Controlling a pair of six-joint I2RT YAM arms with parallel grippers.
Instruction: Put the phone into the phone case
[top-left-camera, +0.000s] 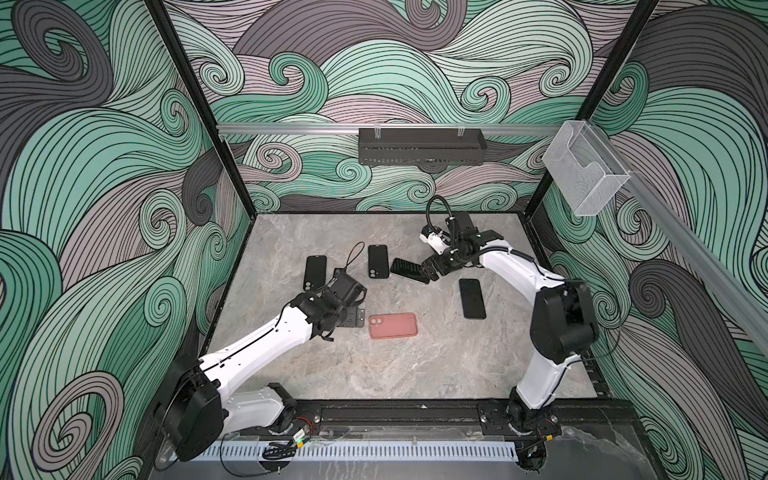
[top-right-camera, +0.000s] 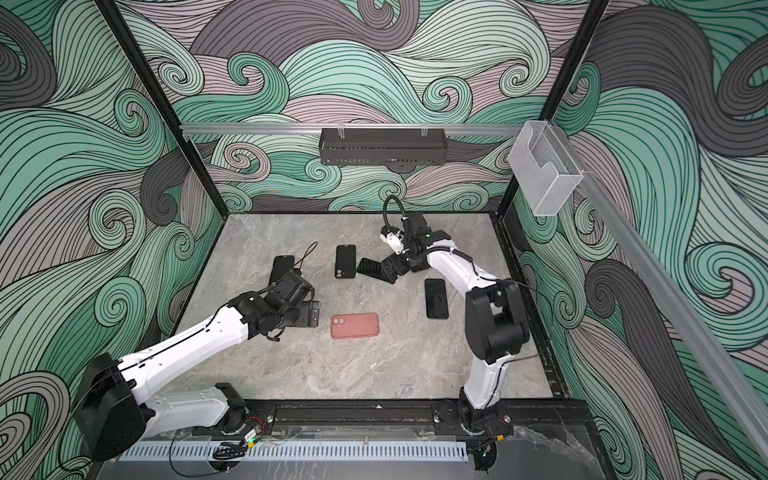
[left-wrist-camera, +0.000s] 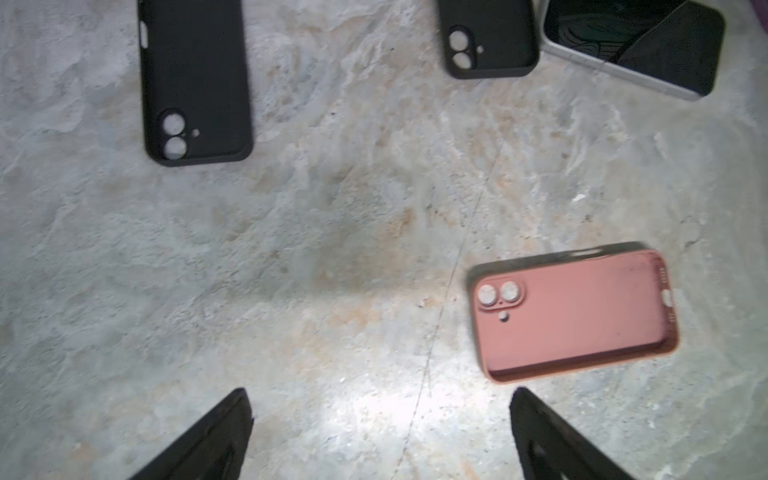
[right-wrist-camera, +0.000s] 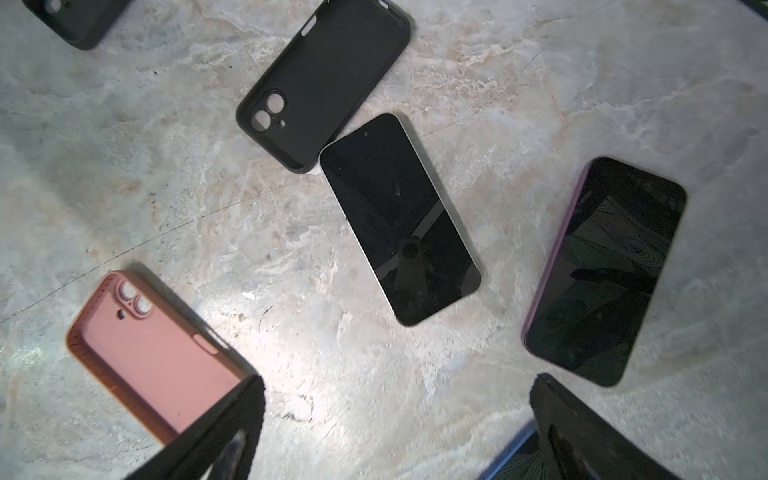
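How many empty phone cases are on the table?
3. Pink case front-centre; left black case, partly behind the left arm; middle black case, beside a white-edged phone. Arms could hide more.

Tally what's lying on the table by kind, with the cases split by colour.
Black cases: 2
Pink case: 1
Phones: 3
Total: 6, counting a blue-edged phone at the edge of the right wrist view.
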